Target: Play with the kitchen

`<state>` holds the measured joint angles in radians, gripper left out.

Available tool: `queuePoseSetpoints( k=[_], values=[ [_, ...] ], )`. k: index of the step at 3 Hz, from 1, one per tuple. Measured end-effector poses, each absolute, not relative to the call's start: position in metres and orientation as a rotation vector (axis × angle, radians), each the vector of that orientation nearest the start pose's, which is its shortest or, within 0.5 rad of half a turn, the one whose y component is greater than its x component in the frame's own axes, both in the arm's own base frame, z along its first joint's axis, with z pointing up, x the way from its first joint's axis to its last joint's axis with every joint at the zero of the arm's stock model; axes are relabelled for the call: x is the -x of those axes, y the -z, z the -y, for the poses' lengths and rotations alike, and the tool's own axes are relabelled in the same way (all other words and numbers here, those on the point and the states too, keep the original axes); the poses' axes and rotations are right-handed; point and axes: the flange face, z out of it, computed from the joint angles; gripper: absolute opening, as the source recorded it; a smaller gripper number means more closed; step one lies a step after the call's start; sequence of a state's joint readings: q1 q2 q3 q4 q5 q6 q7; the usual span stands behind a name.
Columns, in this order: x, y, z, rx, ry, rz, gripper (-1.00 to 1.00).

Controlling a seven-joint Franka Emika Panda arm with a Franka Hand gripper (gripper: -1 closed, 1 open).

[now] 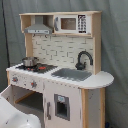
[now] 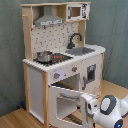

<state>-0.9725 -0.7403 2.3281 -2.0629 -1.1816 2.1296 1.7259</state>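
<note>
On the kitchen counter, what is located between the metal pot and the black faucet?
The grey sink lies between the pot and the faucet, with bare stovetop beside the pot; both exterior views show this.

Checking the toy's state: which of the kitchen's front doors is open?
The windowed oven door under the stovetop, swung out sideways; the taller door under the grey sink stays closed.
</note>
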Motion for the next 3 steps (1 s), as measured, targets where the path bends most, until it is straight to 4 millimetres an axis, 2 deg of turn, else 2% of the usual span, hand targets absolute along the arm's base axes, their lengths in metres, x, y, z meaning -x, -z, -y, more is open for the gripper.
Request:
queuePoseSetpoints(
  k=[1, 2, 3],
  values=[
    [-0.17, -0.183, -0.511, -1.914, -1.541, -0.658, -1.0],
    [-0.194, -0.169, -0.478, -1.931, -1.512, -0.557, -1.0],
    [-0.235, -0.181, -0.45, -1.927, -1.493, -0.449, -1.0]
  ],
)
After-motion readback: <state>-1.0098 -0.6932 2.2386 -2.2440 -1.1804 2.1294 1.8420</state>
